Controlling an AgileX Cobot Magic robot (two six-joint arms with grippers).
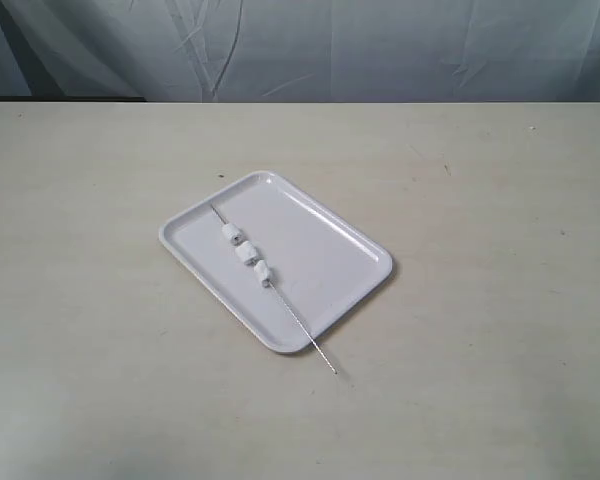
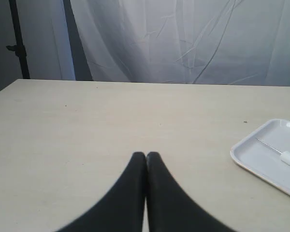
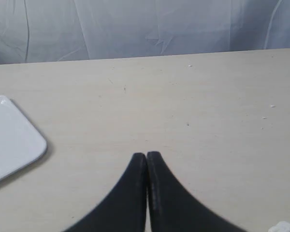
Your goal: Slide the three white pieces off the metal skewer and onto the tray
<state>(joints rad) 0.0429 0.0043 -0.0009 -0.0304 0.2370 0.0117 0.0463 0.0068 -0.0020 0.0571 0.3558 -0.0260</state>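
On the table (image 1: 500,300) the tray (image 1: 325,262) holds the skewer (image 1: 295,319) slantwise, one end overhanging its rim, three pieces (image 1: 246,253) threaded mid-tray. Our left gripper (image 2: 146,155) and right gripper (image 3: 146,155) are pressed closed, empty, away from it. We should open both, pinch the overhanging end, then push the pieces off the far tip.

White tray (image 1: 325,255) lies flat. Metal skewer (image 1: 298,322) crosses it diagonally, one end overhanging the rim. Three white pieces (image 1: 246,253) sit threaded along it.

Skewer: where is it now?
In the exterior view the skewer lies diagonally across the tray, one tip overhanging its lower rim, three white pieces threaded on it.
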